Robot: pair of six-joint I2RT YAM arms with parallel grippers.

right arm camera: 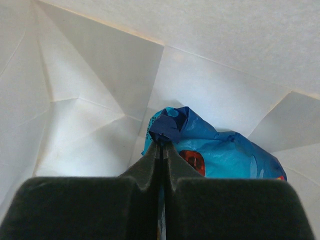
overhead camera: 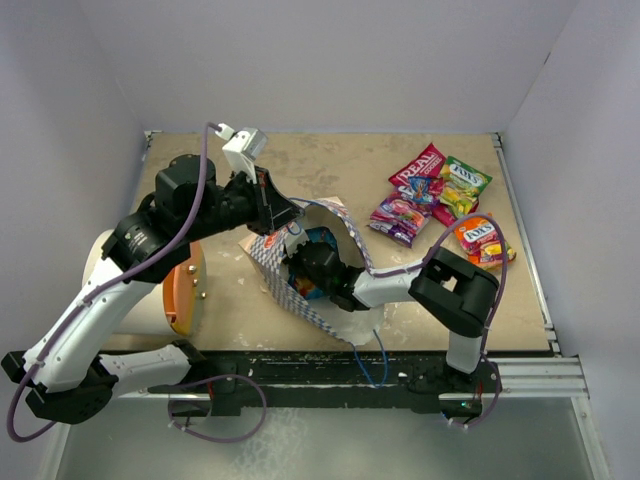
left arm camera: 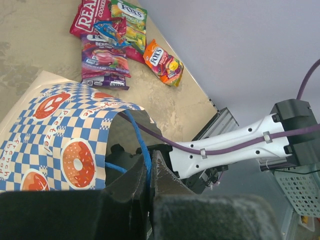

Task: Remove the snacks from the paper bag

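The paper bag (overhead camera: 268,255) lies on its side mid-table, its mouth held open. My left gripper (overhead camera: 283,213) is shut on the bag's blue cord handle (left arm camera: 142,145), which runs between its fingertips (left arm camera: 149,160). My right gripper (overhead camera: 300,268) reaches inside the bag, whose white inner walls (right arm camera: 90,75) surround it. It (right arm camera: 162,142) is shut on the crumpled corner of a blue snack packet (right arm camera: 225,155). Other snacks lie on the table at the far right: red (overhead camera: 418,172), green-yellow (overhead camera: 463,185), purple (overhead camera: 398,215) and orange (overhead camera: 480,240).
A white cylinder with an orange lid (overhead camera: 185,290) lies at the left, under my left arm. Grey walls close in the table on three sides. A metal rail (overhead camera: 530,375) runs along the near edge.
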